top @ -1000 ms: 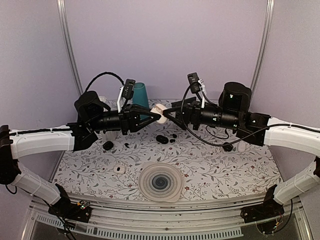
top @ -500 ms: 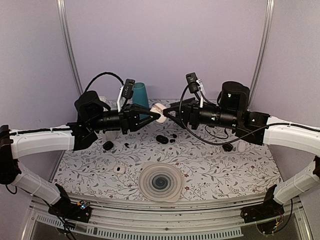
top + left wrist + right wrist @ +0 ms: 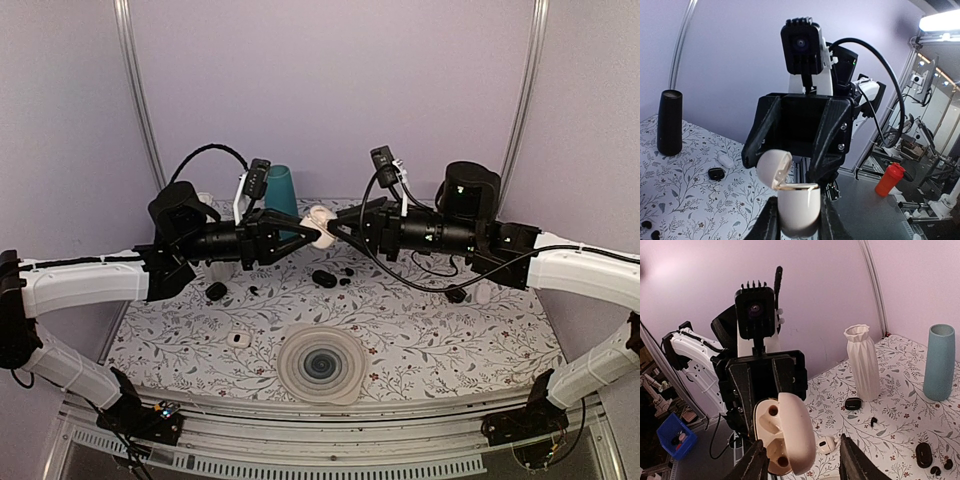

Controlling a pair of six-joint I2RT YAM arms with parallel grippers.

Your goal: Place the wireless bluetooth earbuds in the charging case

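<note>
Two fingers of the left gripper [image 3: 799,222] are clamped on the lower body of the white charging case [image 3: 798,205], held in the air with its lid hinged open. The right gripper [image 3: 801,465] faces it nose to nose, fingers apart, one just off each side of the case. Both earbuds [image 3: 936,470] lie below on the table [image 3: 450,340] beside a black oval case [image 3: 923,455]. A teal cup [image 3: 281,190] stands at the far edge, and bare cloth surrounds the ridged round disc [image 3: 321,365].
</note>
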